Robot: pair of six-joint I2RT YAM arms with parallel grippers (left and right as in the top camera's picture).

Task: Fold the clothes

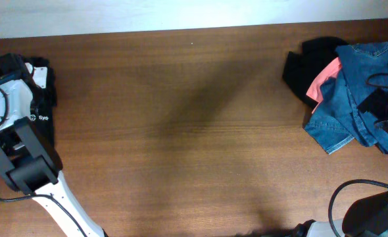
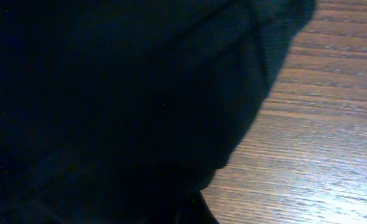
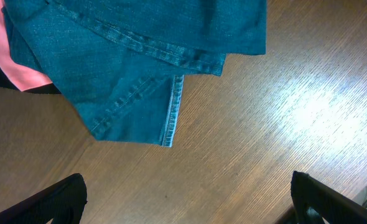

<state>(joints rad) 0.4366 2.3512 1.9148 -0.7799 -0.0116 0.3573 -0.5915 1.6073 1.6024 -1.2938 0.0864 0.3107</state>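
A black garment lies at the table's far left edge. My left gripper is low over it. In the left wrist view the black cloth fills most of the frame and hides the jaws. At the back right is a pile: blue jeans on top of a pink garment and another black garment. My right gripper hovers over the pile. In the right wrist view it is open and empty above bare wood, just short of the jeans' hem.
The brown wooden table runs between the two heaps. A pale wall strip borders the far edge. My right arm's base and cable sit at the front right corner.
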